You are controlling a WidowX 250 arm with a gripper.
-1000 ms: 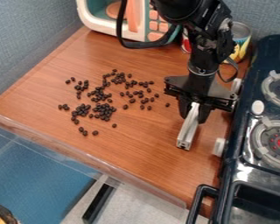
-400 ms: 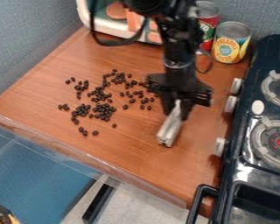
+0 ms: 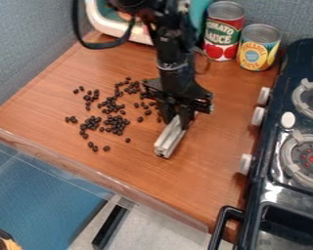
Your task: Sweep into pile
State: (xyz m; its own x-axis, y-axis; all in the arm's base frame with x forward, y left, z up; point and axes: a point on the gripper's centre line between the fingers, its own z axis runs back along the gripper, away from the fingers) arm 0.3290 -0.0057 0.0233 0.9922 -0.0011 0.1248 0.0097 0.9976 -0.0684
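Gripper (image 3: 177,120) clenched on a pale bar (image 3: 170,139), over the counter (image 3: 136,168) on the side of the stove (image 3: 281,193) where the knobs are, well apart from them. Bar slants down out of the grip; cannot tell whether its lower end touches the counter. Beans (image 3: 117,126) lie farther from the stove than the bar does, in loose clumps with strays around them; those nearest the stove are just beside the gripper and partly hidden by it. Progress, judged from the layout: sweeping tool is in hand and close to the bean field's stove-side edge, but no single pile exists. Densest clumps might serve as a core; the strays, including the small group farthest from the stove, are left to gather. Probable step in hand: bringing the bar to the beans' stove-side edge. Next stroke would likely need the bar low and broadside, pushing away from the stove. Risk: light, round beans could roll past the bar's ends.
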